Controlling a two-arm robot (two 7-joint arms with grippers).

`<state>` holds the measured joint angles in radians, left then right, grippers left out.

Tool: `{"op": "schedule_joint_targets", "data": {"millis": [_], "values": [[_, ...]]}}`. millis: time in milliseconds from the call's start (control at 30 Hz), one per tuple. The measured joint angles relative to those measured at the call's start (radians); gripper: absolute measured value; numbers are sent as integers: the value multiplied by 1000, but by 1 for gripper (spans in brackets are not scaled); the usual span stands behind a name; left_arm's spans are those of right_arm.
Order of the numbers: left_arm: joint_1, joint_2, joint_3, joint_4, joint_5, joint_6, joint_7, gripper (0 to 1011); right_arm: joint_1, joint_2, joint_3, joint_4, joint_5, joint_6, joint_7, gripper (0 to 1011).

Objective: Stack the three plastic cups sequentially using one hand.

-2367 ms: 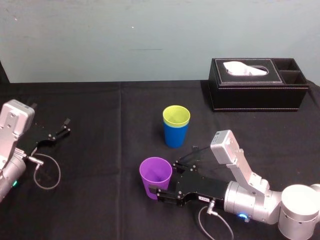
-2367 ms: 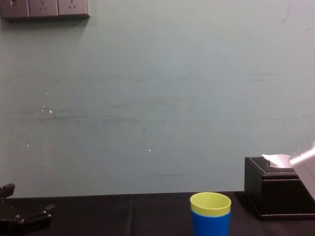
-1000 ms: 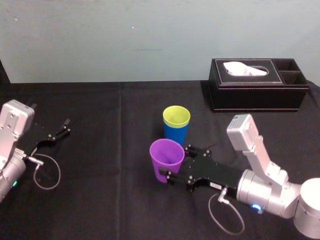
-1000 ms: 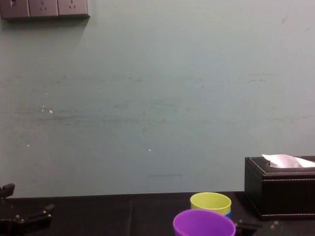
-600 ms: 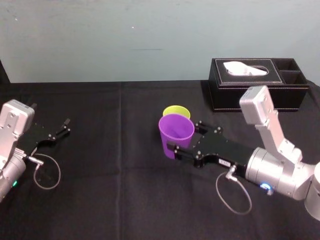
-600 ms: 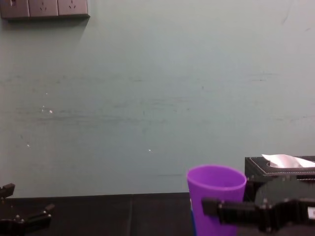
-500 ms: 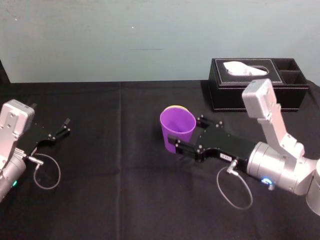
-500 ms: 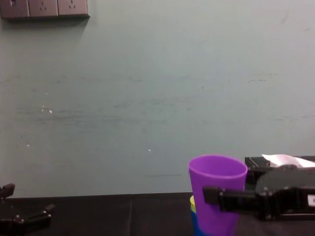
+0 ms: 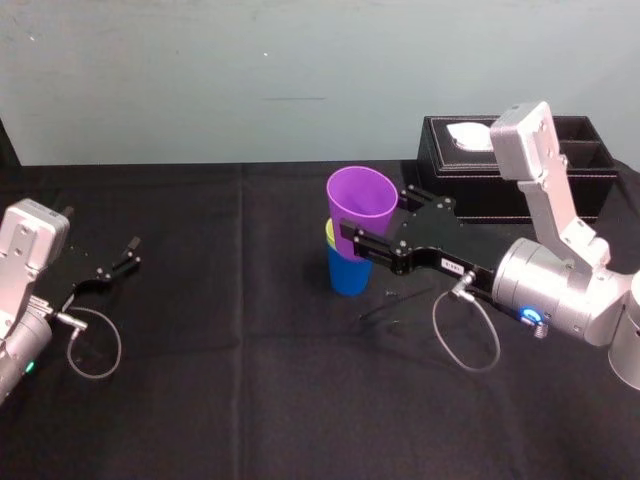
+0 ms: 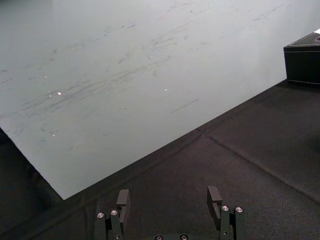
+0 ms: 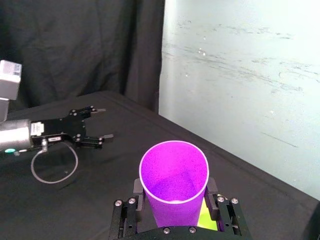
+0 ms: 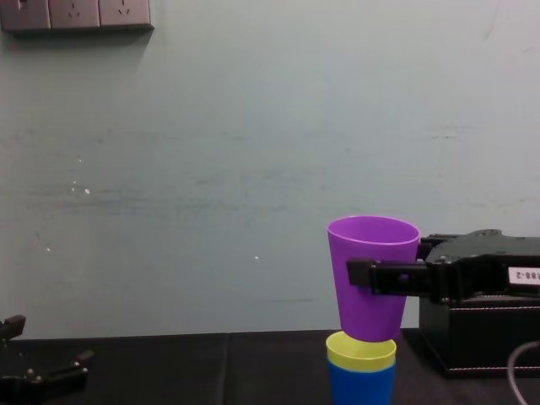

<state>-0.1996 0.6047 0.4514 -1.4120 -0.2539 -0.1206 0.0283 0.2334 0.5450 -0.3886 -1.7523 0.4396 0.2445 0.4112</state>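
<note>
Nearest, left gripper (image 9: pixel 118 258): parked low over the table (image 9: pixel 250 380) at the left, well apart from the cups. Its fingers are spread and nothing is held, since the work is assigned to one arm only.
Right gripper (image 9: pixel 372 222): reached in from the right and pinched on the purple cup's wall, one finger on each side below the rim. The mouth and base are thereby left free for nesting.
Purple cup (image 9: pixel 360 205): held upright and off the table. Its base is brought to the mouth of the stack and is judged not yet seated.
Yellow-green cup (image 12: pixel 361 350): nested in the blue cup, with only its rim band exposed.
Blue cup (image 9: pixel 348 272): stood on the table as the foot of the stack.
Next move: a straight descent is called for, because a tilted cup could catch the rim.
Tissue box (image 12: pixel 464 337): set beyond the right gripper, apart from the stack.
</note>
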Motion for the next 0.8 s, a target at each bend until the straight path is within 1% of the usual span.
{"op": "schedule_joint_targets", "data": {"millis": [133, 167, 400, 433, 600, 800], "values": [[0, 0, 0, 0, 0, 0, 0, 1010, 28, -13, -7, 29, -5, 12, -9, 721], [0, 0, 0, 0, 0, 0, 0, 1010, 28, -13, -7, 29, -5, 12, -9, 721], [0, 0, 0, 0, 0, 0, 0, 1010, 66, -36, -14, 85, -8, 23, -14, 720], [0, 0, 0, 0, 0, 0, 0, 1010, 66, -36, -14, 85, -8, 23, -14, 720], [0, 0, 0, 0, 0, 0, 0, 1010, 90, -53, -23, 130, -15, 24, -14, 721], [0, 0, 0, 0, 0, 0, 0, 1010, 107, -68, -30, 162, -21, 21, -14, 721]]}}
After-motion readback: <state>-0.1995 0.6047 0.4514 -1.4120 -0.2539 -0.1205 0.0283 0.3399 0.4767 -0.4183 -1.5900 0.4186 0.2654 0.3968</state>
